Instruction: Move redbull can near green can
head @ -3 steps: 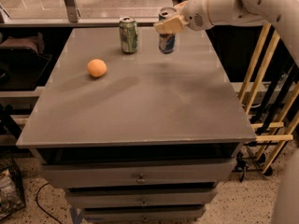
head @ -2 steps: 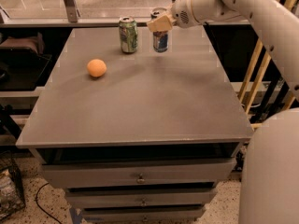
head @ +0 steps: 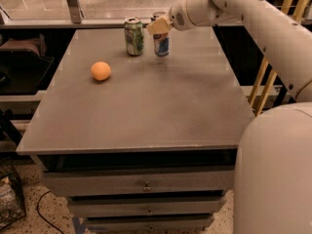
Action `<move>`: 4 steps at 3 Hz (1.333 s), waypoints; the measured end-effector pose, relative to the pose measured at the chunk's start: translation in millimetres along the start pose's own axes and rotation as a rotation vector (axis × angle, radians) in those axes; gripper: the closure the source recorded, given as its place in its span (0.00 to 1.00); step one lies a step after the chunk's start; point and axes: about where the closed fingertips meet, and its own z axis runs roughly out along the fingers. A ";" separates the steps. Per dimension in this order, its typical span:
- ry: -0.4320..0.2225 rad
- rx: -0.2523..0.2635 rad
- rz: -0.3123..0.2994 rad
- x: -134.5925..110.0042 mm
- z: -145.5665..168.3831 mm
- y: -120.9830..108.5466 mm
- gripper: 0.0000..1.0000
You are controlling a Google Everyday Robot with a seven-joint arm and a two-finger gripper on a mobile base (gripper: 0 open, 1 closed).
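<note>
The green can stands upright at the far middle of the grey table. The redbull can, blue and silver, stands just to its right, a small gap between them. My gripper reaches in from the right and is shut on the redbull can's upper part; its tan fingers are just below the can's top rim. The can's base is at or just above the tabletop; I cannot tell which.
An orange lies on the left part of the table. My white arm crosses above the table's far right corner. Drawers sit under the tabletop. Yellow wooden slats stand to the right.
My gripper has carried the redbull can leftward, from well right of the green can to right beside it.
</note>
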 end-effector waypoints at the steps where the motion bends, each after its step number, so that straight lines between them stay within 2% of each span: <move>1: -0.002 0.011 0.018 -1.3 11.2 2.4 1.00; 4: -0.043 0.030 0.059 11.4 32.0 -1.8 1.00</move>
